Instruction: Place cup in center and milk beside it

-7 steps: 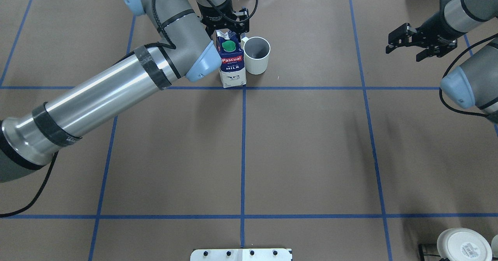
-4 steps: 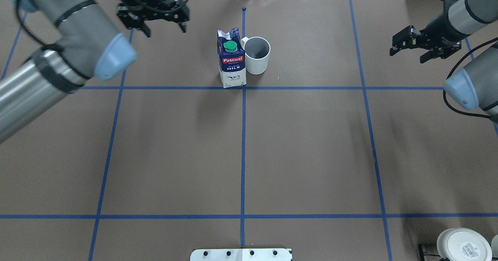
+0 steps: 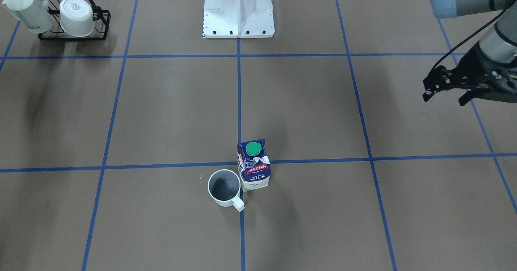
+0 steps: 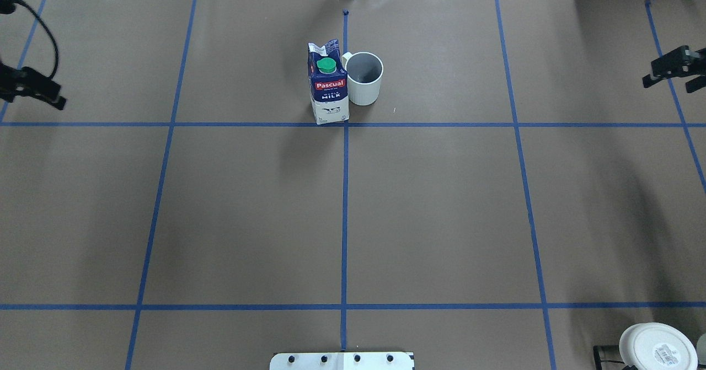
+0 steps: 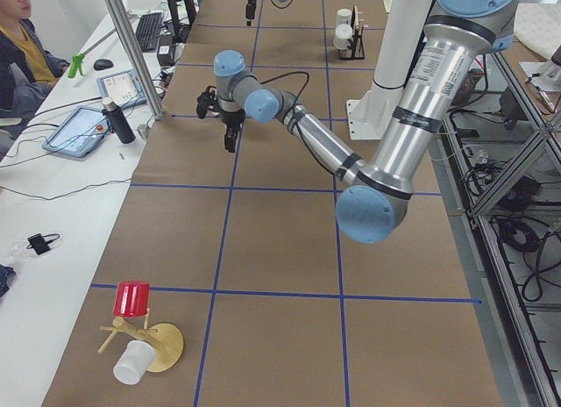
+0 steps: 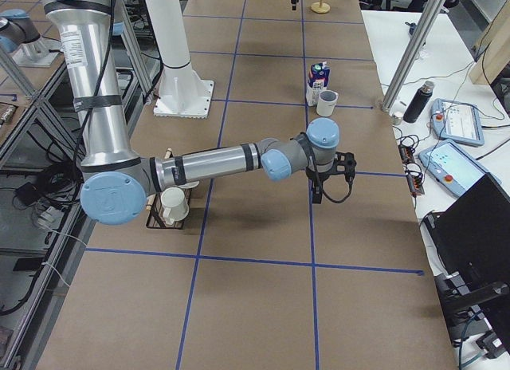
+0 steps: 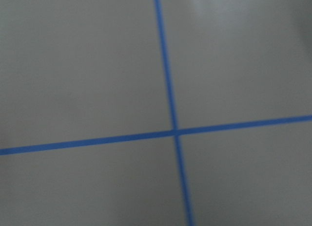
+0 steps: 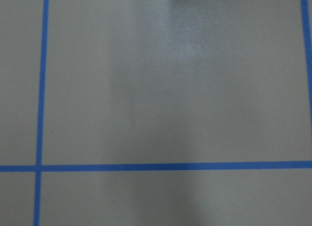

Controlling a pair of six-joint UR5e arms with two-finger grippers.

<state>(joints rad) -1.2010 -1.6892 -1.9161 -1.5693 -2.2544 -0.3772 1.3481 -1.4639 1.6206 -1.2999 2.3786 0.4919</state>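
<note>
Both arms have pulled back to the edges since the overhead frame of a moment earlier, when the left pincer hung not far from the carton and the right one reached further in. The brown gridded bench (image 4: 441,221) spreads between them. The left arm (image 5: 386,153) now stretches over the squares at its own end, and the right arm (image 6: 207,163) does the same at the other. The milk (image 4: 329,89) stands upright at the center (image 4: 345,124), its base tucked into the corner of the tape crossing, on the robot's left of the long line and just beyond the cross line. The cup (image 4: 364,80) stands mouth up just beside the carton, on its right and across the long line, with the handle turned away from the robot. The frames do not settle whether the two touch. The left pincer (image 3: 444,98) hovers wide and empty, well apart from both; the right pincer (image 4: 667,86) likewise has its fingers spread on nothing. Both placements look made, with the withdrawal the step in hand. What remains seems only to park the arms, unless a stricter reading wants the cup, which sits just off the crossing, nudged onto it.
</note>
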